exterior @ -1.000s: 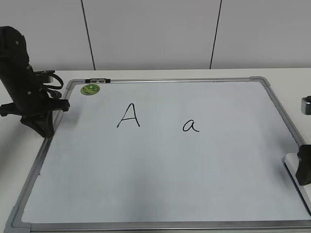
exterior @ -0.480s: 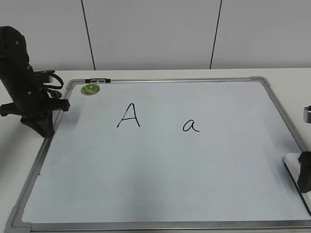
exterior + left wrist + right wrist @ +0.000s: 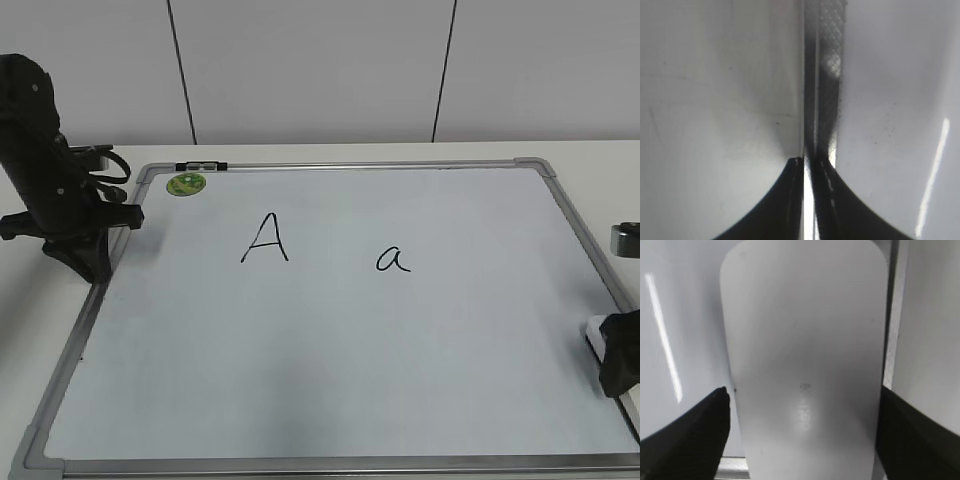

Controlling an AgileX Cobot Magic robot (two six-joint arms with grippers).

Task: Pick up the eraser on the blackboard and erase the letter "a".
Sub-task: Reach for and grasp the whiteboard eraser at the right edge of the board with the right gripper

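The blackboard point(image 3: 350, 370) is a white dry-erase board with a silver frame, lying flat. The small letter "a" point(image 3: 393, 260) is written right of centre. The white eraser point(image 3: 594, 330) lies at the board's right edge, mostly hidden behind my right gripper point(image 3: 622, 365). In the right wrist view the eraser point(image 3: 805, 350) fills the frame, and my right gripper point(image 3: 802, 405) is open with one black finger on each side of it. My left gripper point(image 3: 95, 265) is shut on the edge of the board's left frame, its fingers point(image 3: 807, 162) nearly together.
A capital "A" point(image 3: 265, 238) is written left of the "a". A round green magnet point(image 3: 185, 184) sits at the far left corner, next to a small black clip point(image 3: 200, 166) on the frame. The white table surrounds the board; a white wall stands behind.
My right gripper has lowered at the board's right edge, covering more of the eraser. The left arm has not moved.
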